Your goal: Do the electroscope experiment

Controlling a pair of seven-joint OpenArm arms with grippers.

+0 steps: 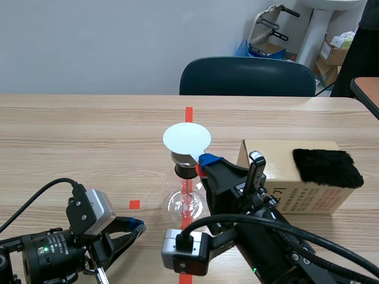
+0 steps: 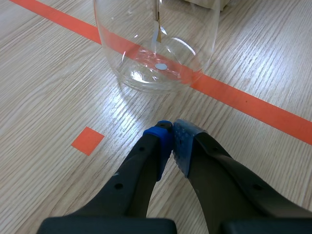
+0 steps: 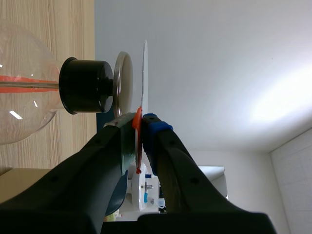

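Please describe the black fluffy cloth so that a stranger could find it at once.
Find the cardboard box on the right of the table, beside the glass flask. The cloth lies on the box's top; it is the only black, furry thing there.

Bright, even indoor light from overhead: table uniformly lit with only faint, soft shadows, small white glints on the glass flask, broad bright glow on the wall in right wrist view.
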